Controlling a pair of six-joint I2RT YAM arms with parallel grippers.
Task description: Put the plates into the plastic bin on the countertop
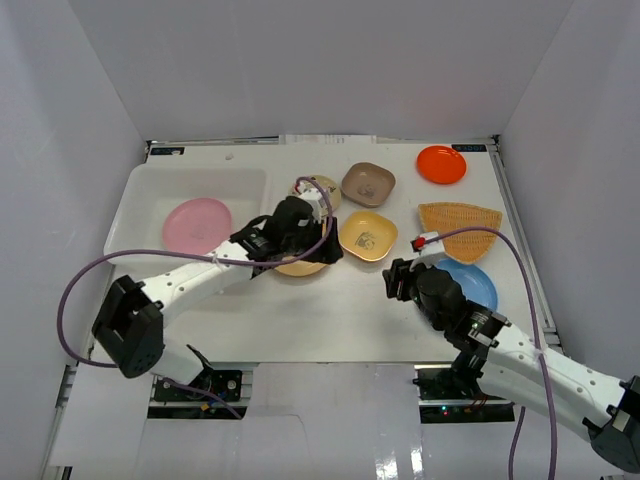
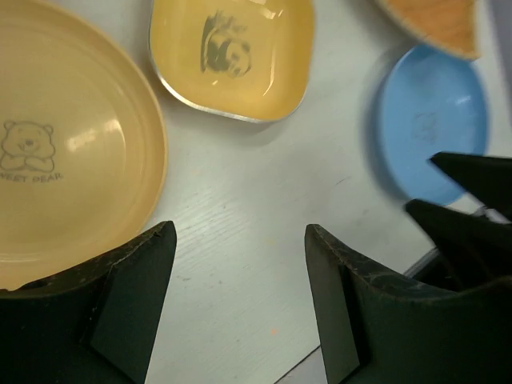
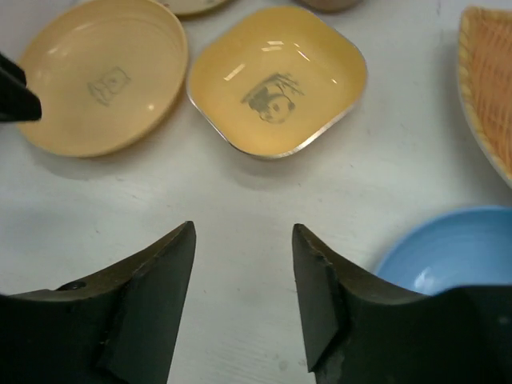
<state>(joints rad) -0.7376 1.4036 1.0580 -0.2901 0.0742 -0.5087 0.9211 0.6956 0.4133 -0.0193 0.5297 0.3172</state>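
Note:
The plastic bin (image 1: pixel 140 195) stands at the far left with a pink plate (image 1: pixel 197 224) inside. My left gripper (image 2: pixel 240 232) is open and empty, high over the countertop (image 1: pixel 330 310), just right of a round tan plate (image 2: pixel 56 152), which the arm mostly hides in the top view (image 1: pixel 298 268). A yellow rounded-square plate (image 1: pixel 367 236) lies beyond both grippers and shows in both wrist views (image 2: pixel 232 56) (image 3: pixel 276 80). My right gripper (image 3: pixel 242 232) is open and empty, left of the blue plate (image 1: pixel 478 285).
A cream plate (image 1: pixel 318 186), a brown rounded-square plate (image 1: pixel 368 184), an orange-red plate (image 1: pixel 441 164) and the orange woven fan plate (image 1: pixel 460 222) lie at the back and right. White walls close in the sides and back.

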